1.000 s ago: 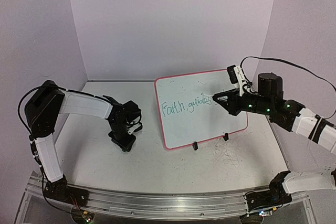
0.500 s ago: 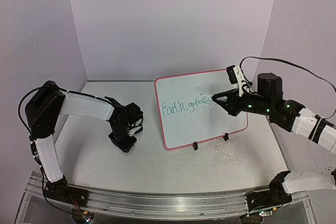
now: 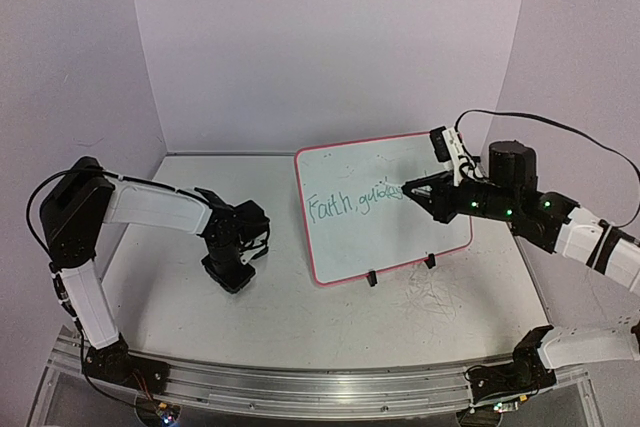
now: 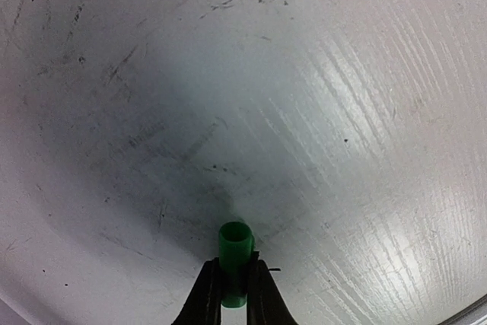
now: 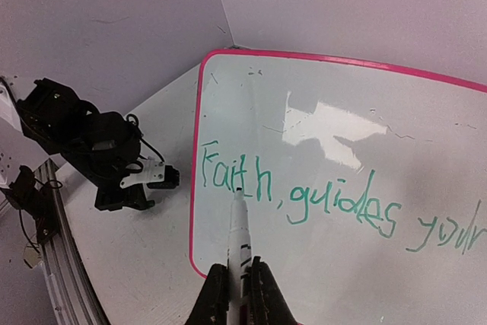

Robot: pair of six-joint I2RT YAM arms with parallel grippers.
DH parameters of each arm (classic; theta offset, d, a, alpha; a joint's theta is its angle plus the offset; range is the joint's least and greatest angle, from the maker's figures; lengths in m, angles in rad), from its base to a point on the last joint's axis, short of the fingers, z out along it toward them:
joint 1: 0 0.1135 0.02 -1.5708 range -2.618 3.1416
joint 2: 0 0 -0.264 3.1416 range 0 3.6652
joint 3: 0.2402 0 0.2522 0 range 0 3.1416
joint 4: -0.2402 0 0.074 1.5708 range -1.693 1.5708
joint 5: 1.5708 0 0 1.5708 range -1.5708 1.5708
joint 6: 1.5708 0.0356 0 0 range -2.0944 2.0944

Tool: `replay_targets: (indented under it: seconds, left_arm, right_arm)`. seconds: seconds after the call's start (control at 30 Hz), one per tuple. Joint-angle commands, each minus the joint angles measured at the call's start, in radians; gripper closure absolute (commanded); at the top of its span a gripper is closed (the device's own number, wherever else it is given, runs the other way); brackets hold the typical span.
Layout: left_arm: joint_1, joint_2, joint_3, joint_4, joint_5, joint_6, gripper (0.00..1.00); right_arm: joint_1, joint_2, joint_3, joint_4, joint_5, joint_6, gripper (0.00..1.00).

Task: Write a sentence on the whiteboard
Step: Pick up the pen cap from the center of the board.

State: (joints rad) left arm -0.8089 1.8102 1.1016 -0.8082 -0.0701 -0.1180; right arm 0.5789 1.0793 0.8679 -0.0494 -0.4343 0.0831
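While the right gripper (image 5: pixel 239 283), pinching a marker (image 5: pixel 238 226), barely shifted along the sentence (image 5: pixel 327 207) on the mid-table whiteboard (image 3: pixel 345 247) (reading "Faith, guides your"), the left gripper (image 4: pixel 234 287), clamping a cap (image 4: pixel 235 249), drifted left; writing seemed unfinished

Robotics lab test cell, not a lived-in room. Plain pale lilac walls (image 3: pixel 330 37) box the bench in on three sides. White tabletop (image 3: pixel 300 317), heavily scuffed and pen-marked. Aluminium rail (image 3: pixel 300 384) along the near edge carries both bases: left arm (image 3: pixel 150 205), right arm (image 3: pixel 545 215). Loose black cable (image 3: pixel 560 125) loops to the right arm, which shows green status lights (image 3: pixel 508 212).
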Motion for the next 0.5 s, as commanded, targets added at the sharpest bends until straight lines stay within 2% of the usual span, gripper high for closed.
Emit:
replay_targets:
  seconds: [0.0, 0.2, 0.4, 0.47]
  left_arm:
    - [-0.001, -0.091, -0.022, 0.015, -0.037, 0.021, 1.00]
    - [-0.002, -0.232, -0.043, 0.026, -0.012, 0.032, 1.00]
    - [-0.008, -0.492, -0.103, 0.102, 0.065, 0.126, 1.00]
    - [-0.011, -0.575, -0.116, 0.146, 0.138, 0.181, 1.00]
  right_arm:
    - [0.008, 0.010, -0.012, 0.042, 0.009, 0.006, 1.00]
    - [0.015, 0.021, -0.008, 0.042, -0.011, 0.007, 1.00]
    - [0.048, 0.066, 0.028, 0.002, -0.073, -0.024, 1.00]
    - [0.067, 0.097, 0.057, -0.027, -0.110, -0.045, 1.00]
